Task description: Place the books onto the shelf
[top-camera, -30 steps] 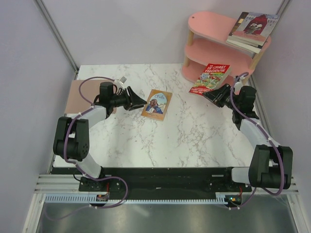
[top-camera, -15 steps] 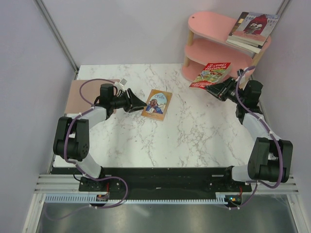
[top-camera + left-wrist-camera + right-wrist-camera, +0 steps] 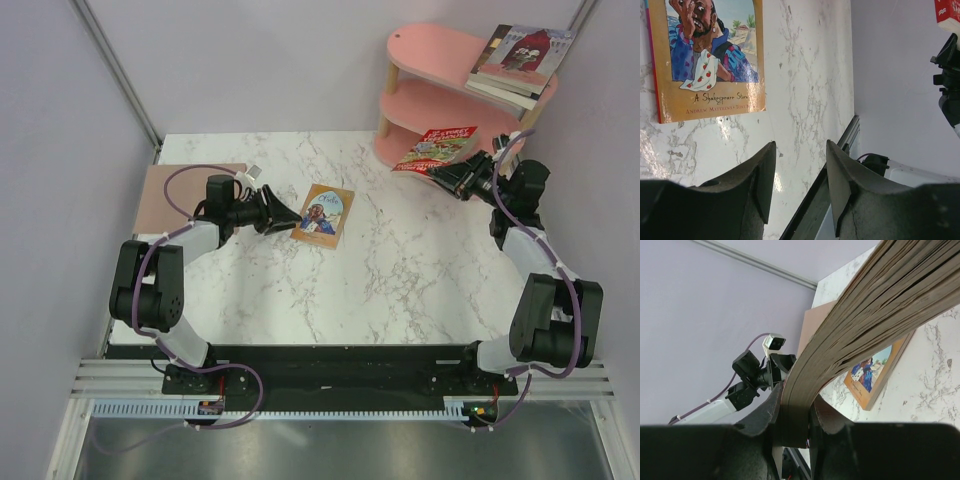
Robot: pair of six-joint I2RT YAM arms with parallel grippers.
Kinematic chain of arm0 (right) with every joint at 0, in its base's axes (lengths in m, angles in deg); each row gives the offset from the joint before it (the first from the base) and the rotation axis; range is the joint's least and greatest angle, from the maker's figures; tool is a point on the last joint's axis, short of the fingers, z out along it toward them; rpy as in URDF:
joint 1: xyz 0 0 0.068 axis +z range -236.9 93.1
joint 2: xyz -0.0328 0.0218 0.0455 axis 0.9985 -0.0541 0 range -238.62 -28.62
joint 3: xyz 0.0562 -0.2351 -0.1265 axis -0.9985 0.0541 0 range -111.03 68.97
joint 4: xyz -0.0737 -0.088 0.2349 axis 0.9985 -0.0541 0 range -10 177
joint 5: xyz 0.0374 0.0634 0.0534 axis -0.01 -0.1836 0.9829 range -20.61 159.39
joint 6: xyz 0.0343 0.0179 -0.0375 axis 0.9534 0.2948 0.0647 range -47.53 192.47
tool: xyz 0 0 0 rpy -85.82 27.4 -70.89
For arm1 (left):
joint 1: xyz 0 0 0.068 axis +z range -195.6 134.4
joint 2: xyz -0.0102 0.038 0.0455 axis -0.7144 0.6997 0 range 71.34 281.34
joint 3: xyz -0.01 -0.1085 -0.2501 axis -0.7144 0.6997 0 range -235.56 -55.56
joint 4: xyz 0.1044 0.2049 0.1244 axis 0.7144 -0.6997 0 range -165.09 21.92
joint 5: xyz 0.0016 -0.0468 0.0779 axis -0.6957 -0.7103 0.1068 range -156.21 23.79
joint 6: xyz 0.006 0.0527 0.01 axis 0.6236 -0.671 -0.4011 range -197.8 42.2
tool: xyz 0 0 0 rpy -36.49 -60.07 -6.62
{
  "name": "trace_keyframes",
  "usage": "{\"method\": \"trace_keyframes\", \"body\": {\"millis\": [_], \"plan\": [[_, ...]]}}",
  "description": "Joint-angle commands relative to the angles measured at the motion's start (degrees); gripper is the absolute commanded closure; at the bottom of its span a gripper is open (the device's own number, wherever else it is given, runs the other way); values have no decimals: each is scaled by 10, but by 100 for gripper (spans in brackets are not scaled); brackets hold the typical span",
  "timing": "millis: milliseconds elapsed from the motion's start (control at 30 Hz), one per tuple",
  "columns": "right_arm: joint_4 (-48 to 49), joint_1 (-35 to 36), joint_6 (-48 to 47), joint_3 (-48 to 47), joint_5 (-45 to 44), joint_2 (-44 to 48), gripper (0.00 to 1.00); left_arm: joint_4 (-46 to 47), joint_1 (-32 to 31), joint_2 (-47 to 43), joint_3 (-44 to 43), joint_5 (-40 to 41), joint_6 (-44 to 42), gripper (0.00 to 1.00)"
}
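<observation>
The red "Treehouse" book point(image 3: 437, 146) hangs tilted in the air just in front of the pink shelf point(image 3: 430, 50), level with its lower boards. My right gripper point(image 3: 458, 177) is shut on its near edge. In the right wrist view the page block point(image 3: 865, 310) runs out from between the jaws of that gripper point(image 3: 796, 426). A stack of books point(image 3: 522, 58) lies on the shelf's top board. The tan book with the blue figure point(image 3: 323, 213) lies flat on the marble table. My left gripper point(image 3: 291, 214) stands open just left of it, low, fingers empty point(image 3: 800, 170); the tan cover point(image 3: 705, 55) lies ahead.
A flat brown mat point(image 3: 165, 195) lies at the table's left edge behind the left arm. Grey walls close in on both sides, with a slanted metal post point(image 3: 115, 70) at the back left. The table's front rail point(image 3: 820, 195) shows past the left fingers.
My right gripper has lifted the red book off the table and carried it up, closer to the shelf. The left gripper has edged slightly toward the tan book.
</observation>
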Motion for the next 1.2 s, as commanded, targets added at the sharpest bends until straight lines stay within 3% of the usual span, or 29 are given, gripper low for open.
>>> {"method": "trace_keyframes", "body": {"millis": [0, 633, 733, 933, 1167], "plan": [[105, -22, 1, -16, -64, 2, 89, 10, 1, -5, 6, -6, -27, 49], [178, -22, 51, -3, -22, 27, 87, 20, 1, 11, 21, -8, -24, 49], [134, -22, 18, -3, -36, 32, 86, 22, 1, 13, 24, -7, -25, 49], [160, -24, 28, 18, -38, -11, 86, 24, 0, 15, 24, -8, -25, 50], [267, -37, 104, 41, -36, -84, 85, 20, 0, 14, 23, -8, -29, 50]]}}
